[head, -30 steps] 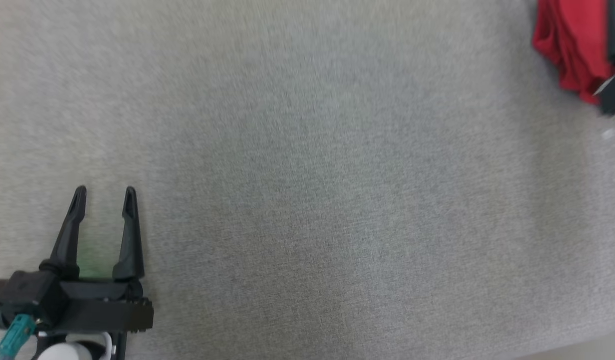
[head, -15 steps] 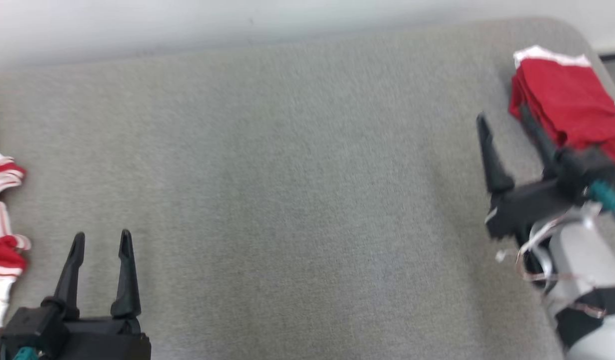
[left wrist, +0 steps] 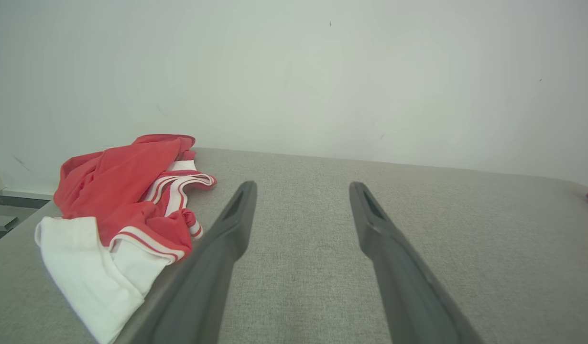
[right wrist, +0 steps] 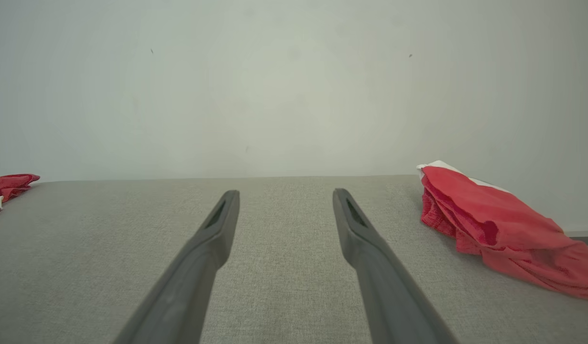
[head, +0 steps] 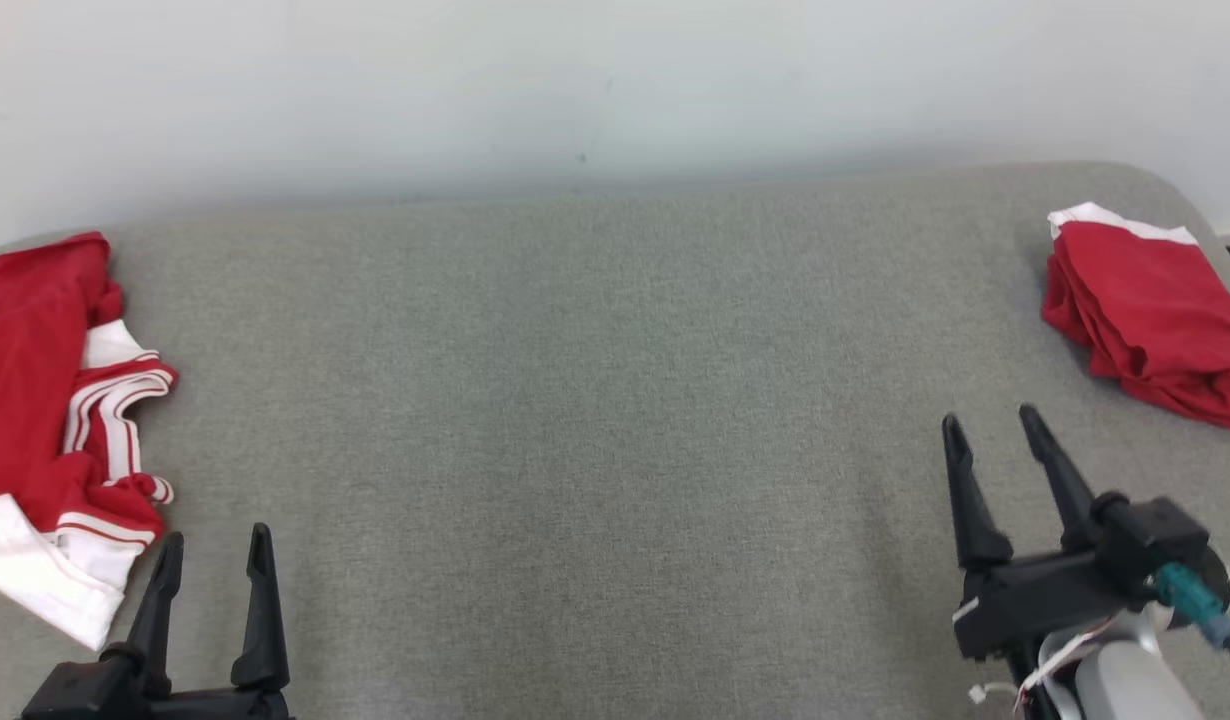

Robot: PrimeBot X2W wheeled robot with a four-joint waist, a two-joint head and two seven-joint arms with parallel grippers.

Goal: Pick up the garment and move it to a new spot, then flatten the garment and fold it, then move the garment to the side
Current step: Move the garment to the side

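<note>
- 2 grippers, the left gripper (head: 217,535) and the right gripper (head: 988,416), sit over the grey padded surface (head: 595,400) with fingers spread wide, holding nothing.
- 1 crumpled red-and-white garment (head: 55,420) lies at the surface's left edge, just beside the left gripper.
- 1 roughly folded red garment (head: 1145,320) lies at the far right corner, near the right gripper.

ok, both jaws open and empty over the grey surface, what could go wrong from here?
The red-and-white garment lies bunched in layers; a pinch may catch one layer and lift it twisted.
Its white end lies near the left edge of the grey surface; a nudge could slide it off.
The red pile sits close beside the right jaws; a sweep may snag it.
</note>
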